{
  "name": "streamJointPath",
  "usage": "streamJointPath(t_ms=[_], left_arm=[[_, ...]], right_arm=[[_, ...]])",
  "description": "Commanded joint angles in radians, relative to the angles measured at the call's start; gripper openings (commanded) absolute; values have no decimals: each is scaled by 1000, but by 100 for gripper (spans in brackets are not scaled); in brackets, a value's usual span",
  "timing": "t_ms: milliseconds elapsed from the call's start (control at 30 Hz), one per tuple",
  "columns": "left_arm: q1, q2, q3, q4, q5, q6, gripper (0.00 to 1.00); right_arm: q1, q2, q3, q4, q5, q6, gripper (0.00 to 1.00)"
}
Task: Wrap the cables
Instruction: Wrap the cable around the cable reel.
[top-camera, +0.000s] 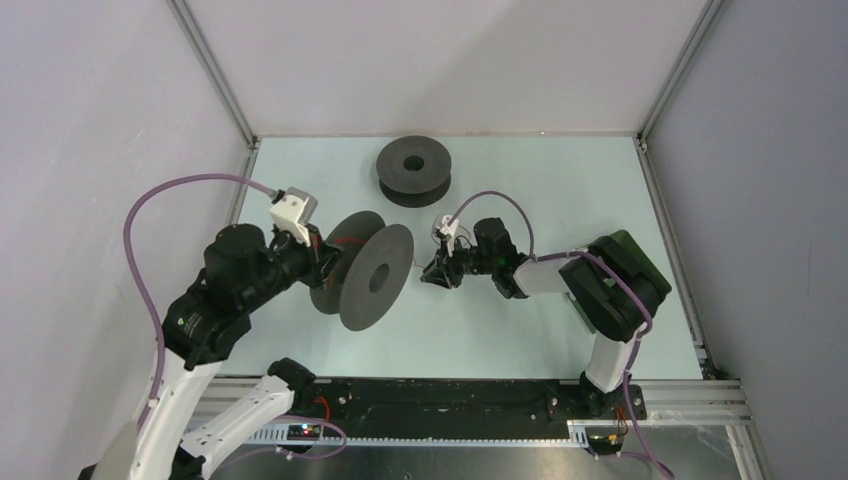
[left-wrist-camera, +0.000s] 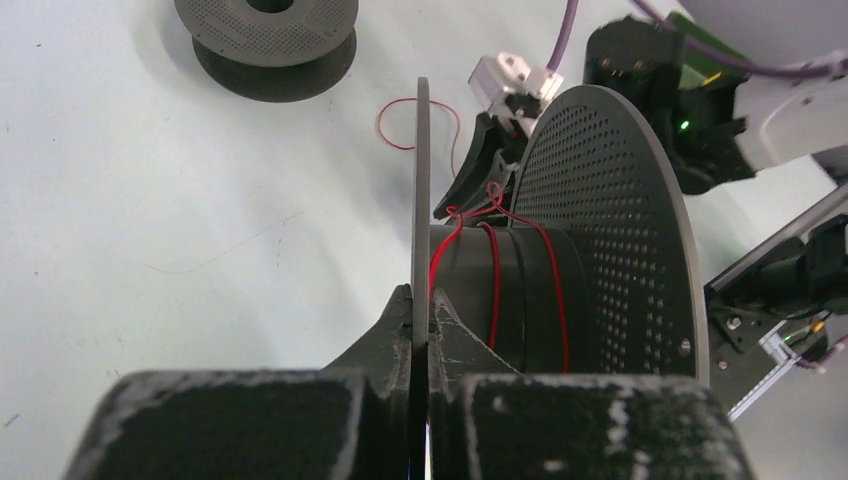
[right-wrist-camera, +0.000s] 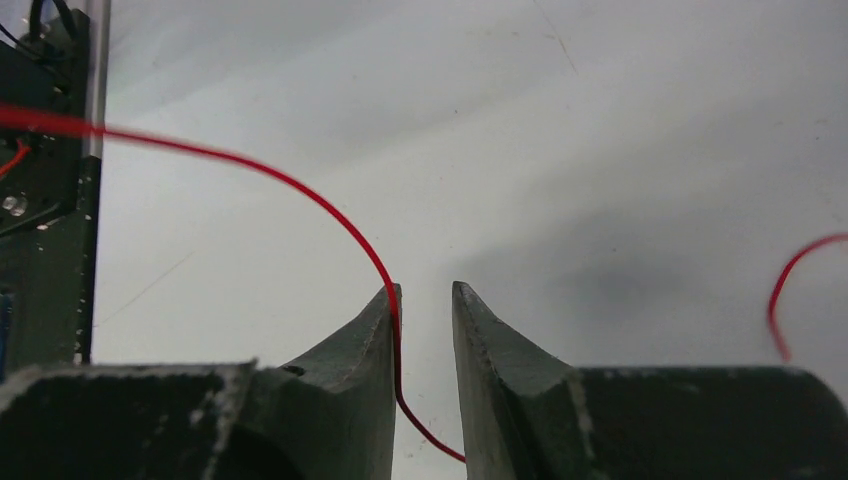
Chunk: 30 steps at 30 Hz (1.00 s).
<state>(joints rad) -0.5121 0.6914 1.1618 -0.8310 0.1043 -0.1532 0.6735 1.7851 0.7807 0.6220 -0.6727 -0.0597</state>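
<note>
Left gripper (left-wrist-camera: 421, 312) pinches the rim of the upright spool (left-wrist-camera: 610, 230); I see my right gripper's (right-wrist-camera: 425, 300) jaws narrowly apart, red cable (right-wrist-camera: 330, 212) loose between them. A second spool (top-camera: 414, 171) lies flat beyond.

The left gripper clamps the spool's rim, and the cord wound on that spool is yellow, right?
No. The cord wound on the spool is red, not yellow, as the left wrist view shows. The left gripper does clamp the rim.
</note>
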Motion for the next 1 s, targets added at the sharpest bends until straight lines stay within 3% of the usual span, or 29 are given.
streamJointPath(t_ms=[0,233,367,533,767,967], left_arm=[[23,-31,41,135,-11,-91,0],[72,-55,10,187,-26,-173,0],[126,-79,-18,240,-63,-263,0],[208,-105,-56,312,-64,-390,0],[323,-140,-176,459,-154,-650,0],[351,-139,-260,481,-256,-711,0]], right_arm=[[-2,62,-17,166,-21,41,30],[-3,121,-42,247,5,57,27],[-3,132,-60,292,33,102,11],[26,75,-95,320,72,144,1],[167,-92,-113,217,336,71,0],[307,-252,-69,10,574,-99,0]])
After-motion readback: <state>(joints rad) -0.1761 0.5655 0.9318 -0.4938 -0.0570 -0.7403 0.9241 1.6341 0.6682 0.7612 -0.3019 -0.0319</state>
